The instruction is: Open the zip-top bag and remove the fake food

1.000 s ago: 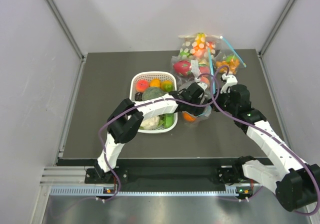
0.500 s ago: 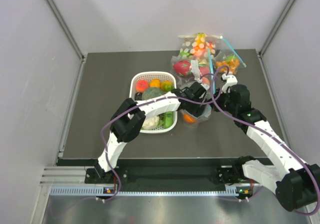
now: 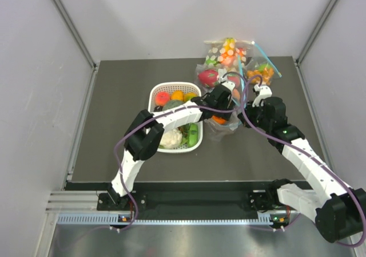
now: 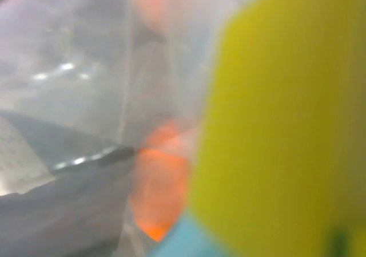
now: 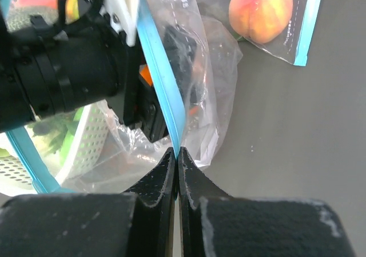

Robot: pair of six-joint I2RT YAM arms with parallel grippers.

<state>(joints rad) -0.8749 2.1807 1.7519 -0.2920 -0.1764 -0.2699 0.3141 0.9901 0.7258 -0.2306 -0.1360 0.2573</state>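
Right claw (image 5: 177, 152) pinched tight on zip-top bag (image 5: 220, 56) at its blue strip (image 5: 162, 79). Bag lies on tabletop (image 3: 114, 114), beside basket (image 3: 155, 92). Left claw (image 3: 223, 104) inside bag near orange fruit (image 4: 159, 194); open, but cannot tell how far.

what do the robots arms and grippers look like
The left arm and right arm have white link shells with black joint housings. A purple cable runs loosely along each. The right gripper has matte black fingers tapering to thin tips.
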